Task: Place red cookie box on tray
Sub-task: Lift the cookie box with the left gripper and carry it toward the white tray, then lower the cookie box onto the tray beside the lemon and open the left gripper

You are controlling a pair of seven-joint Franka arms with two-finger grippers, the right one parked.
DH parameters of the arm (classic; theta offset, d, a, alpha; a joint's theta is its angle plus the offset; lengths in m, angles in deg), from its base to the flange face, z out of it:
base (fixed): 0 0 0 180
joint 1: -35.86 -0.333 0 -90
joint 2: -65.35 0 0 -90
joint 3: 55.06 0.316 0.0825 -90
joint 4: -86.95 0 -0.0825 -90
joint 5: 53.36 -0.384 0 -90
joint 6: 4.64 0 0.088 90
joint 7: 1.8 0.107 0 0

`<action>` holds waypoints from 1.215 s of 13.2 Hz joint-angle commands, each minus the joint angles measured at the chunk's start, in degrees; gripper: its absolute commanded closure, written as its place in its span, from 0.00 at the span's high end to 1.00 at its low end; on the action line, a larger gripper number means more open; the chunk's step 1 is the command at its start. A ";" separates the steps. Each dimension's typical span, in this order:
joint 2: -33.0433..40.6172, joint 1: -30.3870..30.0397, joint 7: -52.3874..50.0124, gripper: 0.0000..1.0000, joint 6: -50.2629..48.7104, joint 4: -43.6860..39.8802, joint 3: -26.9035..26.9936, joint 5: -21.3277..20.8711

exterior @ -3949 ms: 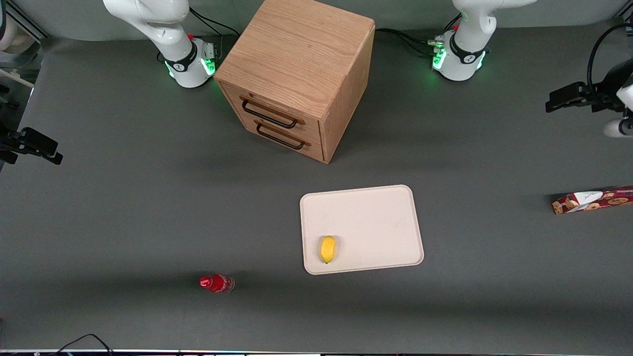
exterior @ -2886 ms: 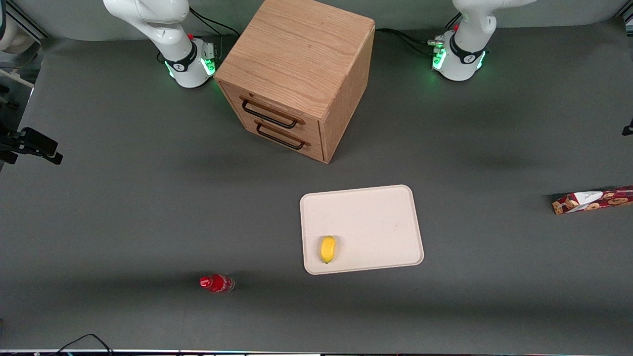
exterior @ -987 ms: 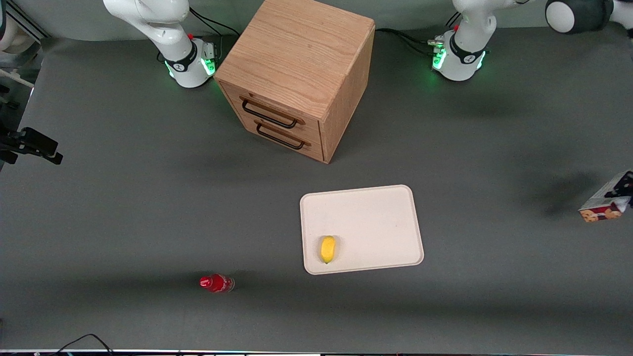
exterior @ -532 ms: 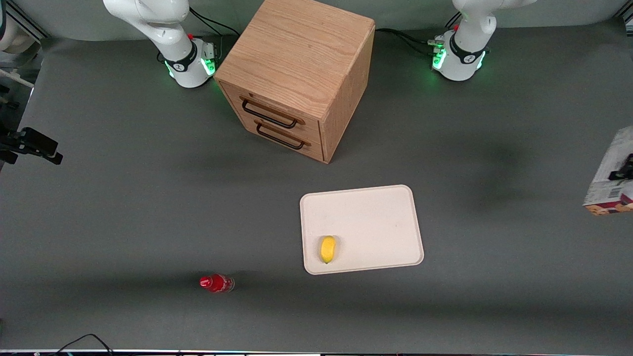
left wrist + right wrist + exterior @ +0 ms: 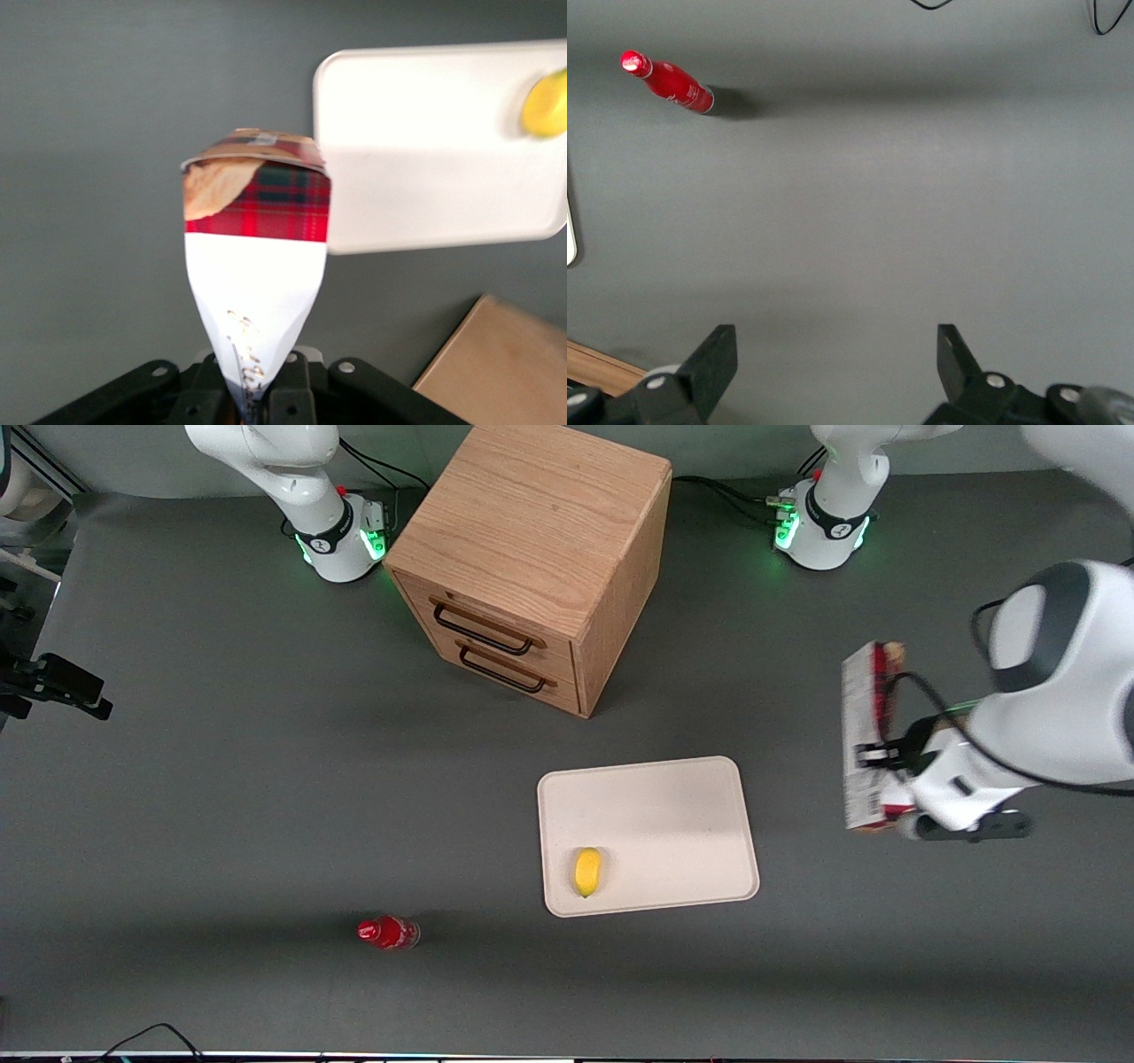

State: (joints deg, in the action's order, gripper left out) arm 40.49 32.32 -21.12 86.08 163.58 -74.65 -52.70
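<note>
My gripper (image 5: 873, 755) clamps one red cookie box (image 5: 864, 735) above the worktop (image 5: 266, 797), near one tray (image 5: 656, 806) holding one lemon (image 5: 587, 872).

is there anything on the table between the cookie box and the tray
No. In the front view only bare table separates the red cookie box, held aloft by the gripper, from the tray.

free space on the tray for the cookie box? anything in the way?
Most of the tray is bare: the whole stretch from the lemon to the edge nearest the claw. Only the corner by the lemon is taken. The claw holds the red cookie box above the table, beside the tray, toward the working arm's end.
</note>
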 commanded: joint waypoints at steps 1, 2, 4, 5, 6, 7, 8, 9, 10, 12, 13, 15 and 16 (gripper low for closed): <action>-2.98 -0.51 -8.52 0.00 10.06 5.26 -4.31 -0.92; -4.74 0.54 -10.45 0.00 13.66 6.76 -4.58 -2.14; -8.52 1.69 -16.51 0.00 21.57 10.19 -5.98 -6.52; -10.36 1.78 -20.45 0.00 25.70 12.03 -7.12 -9.51; -12.21 1.87 -24.41 0.00 29.57 13.35 -7.66 -12.41; -13.88 2.21 -27.67 0.00 31.78 13.54 -7.92 -14.70; -15.11 2.39 -29.18 0.00 32.85 13.54 -7.93 -16.46; -15.91 2.57 -29.37 0.41 34.16 13.46 -7.93 -17.27; -15.92 2.48 -29.28 0.99 34.26 13.37 -7.93 -17.36; -14.43 1.87 -28.84 1.00 32.25 12.84 -7.93 -17.36; -13.38 1.78 -28.50 1.00 29.81 12.58 -7.93 -17.36; -10.05 1.25 -25.26 1.00 22.96 11.70 -7.92 -16.31; -7.94 1.16 -22.54 1.00 18.66 11.35 -7.58 -14.57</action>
State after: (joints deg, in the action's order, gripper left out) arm 27.54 33.91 -47.17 111.45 174.51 -82.36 -68.64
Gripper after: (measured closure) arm 0.110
